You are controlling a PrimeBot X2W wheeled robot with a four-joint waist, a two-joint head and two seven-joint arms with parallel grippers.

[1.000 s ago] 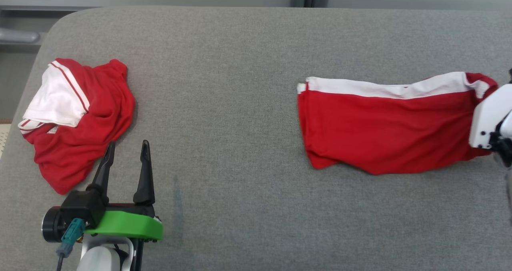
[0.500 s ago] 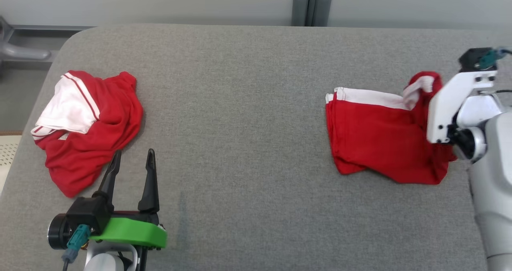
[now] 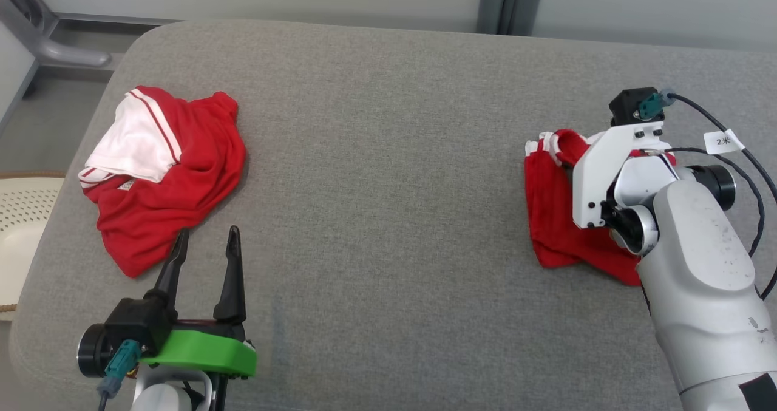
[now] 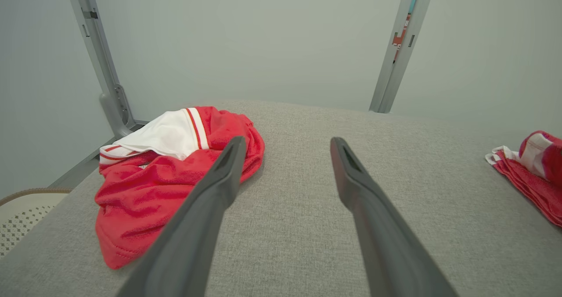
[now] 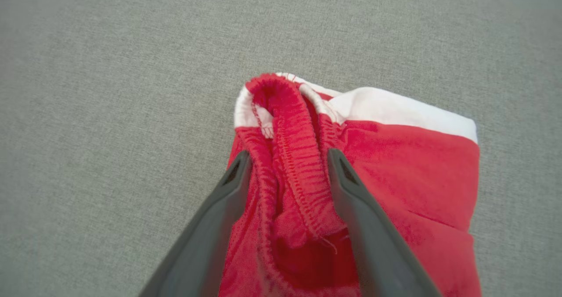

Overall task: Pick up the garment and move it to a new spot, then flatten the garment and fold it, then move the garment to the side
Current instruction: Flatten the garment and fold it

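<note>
The garment (image 3: 176,204), a red jersey with a white striped-trim sleeve, lies bunched at the table's left; the left wrist view has the garment (image 4: 145,191) ahead on the left. My left gripper (image 3: 206,234) is open just short of its near edge, and its fingers stand wide apart in its own view (image 4: 287,141), holding nothing. At the right lies a smaller folded red-and-white cloth (image 3: 549,217). My right arm's wrist (image 3: 607,174) covers its right part. My right gripper (image 5: 288,154) is open, its fingers straddling the cloth's (image 5: 408,156) elastic band.
Everything rests on a grey padded table (image 3: 388,156). A cream perforated basket (image 3: 18,229) sits off its left edge. Grey frame posts (image 3: 507,4) stand behind it. A black cable with a white tag (image 3: 722,141) loops from the right wrist.
The head camera shifted. My right gripper carried the cloth's right end leftward, doubling it into a shorter pile, and its jaws have parted. The left arm and the jersey stayed put.
</note>
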